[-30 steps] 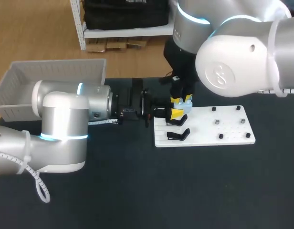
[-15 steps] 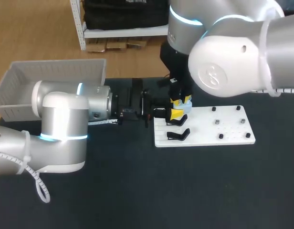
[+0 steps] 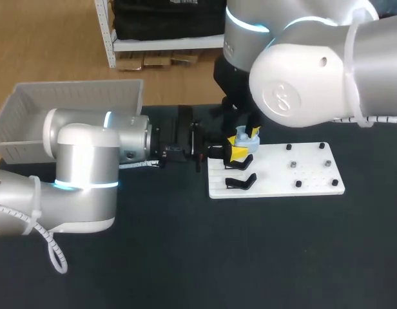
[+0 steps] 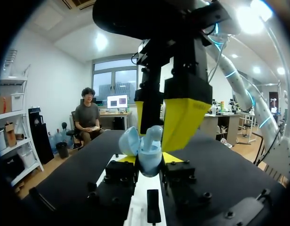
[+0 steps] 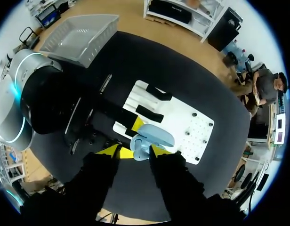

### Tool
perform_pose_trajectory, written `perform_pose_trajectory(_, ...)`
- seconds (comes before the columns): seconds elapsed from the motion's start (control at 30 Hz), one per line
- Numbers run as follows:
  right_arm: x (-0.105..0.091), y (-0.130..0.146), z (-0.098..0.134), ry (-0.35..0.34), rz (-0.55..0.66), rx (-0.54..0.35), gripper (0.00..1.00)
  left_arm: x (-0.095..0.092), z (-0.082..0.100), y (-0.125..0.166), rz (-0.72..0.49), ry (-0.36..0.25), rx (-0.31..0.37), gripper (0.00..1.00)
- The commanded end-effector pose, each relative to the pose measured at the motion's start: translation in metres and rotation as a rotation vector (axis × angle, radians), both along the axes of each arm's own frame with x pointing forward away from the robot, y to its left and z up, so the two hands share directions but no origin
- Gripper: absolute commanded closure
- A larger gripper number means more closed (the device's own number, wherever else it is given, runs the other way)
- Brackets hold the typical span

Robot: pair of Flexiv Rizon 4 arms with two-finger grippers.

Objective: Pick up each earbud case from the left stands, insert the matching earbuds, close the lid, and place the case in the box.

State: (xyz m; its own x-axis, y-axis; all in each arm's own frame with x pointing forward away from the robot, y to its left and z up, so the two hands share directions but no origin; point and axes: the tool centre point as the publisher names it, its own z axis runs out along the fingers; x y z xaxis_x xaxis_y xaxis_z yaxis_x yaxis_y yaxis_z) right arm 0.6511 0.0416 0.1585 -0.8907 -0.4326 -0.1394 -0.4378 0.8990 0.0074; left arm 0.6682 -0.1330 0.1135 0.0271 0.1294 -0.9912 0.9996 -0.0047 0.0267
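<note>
Left gripper [image 4: 150, 159] clamped on the open blue earbud case [image 4: 148, 154] — over the white board's [image 3: 314, 181] 10 o'clock corner. Right gripper [image 5: 134, 151] — fingers opened, no longer pinching an earbud [image 4: 154, 134] at the case's 12 o'clock.

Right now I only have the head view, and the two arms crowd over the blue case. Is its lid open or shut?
Observer: Open. In the left wrist view the case has its lid tipped back to one side.
Operator: Which arm is holding it?
Observer: The left gripper. It clamps the lower half of the case from both sides, just above the white board.
Operator: Then what is the right one doing?
Observer: The right gripper hangs straight above the case, its fingers opened on either side of what looks like a pale blue earbud. The earbud's lower end sits in the open case.
</note>
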Motion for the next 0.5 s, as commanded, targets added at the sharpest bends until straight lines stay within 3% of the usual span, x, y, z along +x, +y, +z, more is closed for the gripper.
perform_pose_trajectory(0.03,0.0019,0.0008,0.0005,0.002,-0.005,-0.004,0.51,-0.0002,-0.0009,-0.0005,0.004,-0.002,-0.003,1.00)
perform_pose_trajectory(0.27,0.0008,0.0006,0.0029,-0.002,-0.008,0.001,0.47,-0.0002,-0.0009,-0.0005,0.004,-0.002,-0.003,1.00)
perform_pose_trajectory(0.5,-0.0017,0.0007,0.0096,-0.013,-0.010,0.007,0.36,-0.0002,-0.0009,-0.0005,0.004,-0.002,-0.003,1.00)
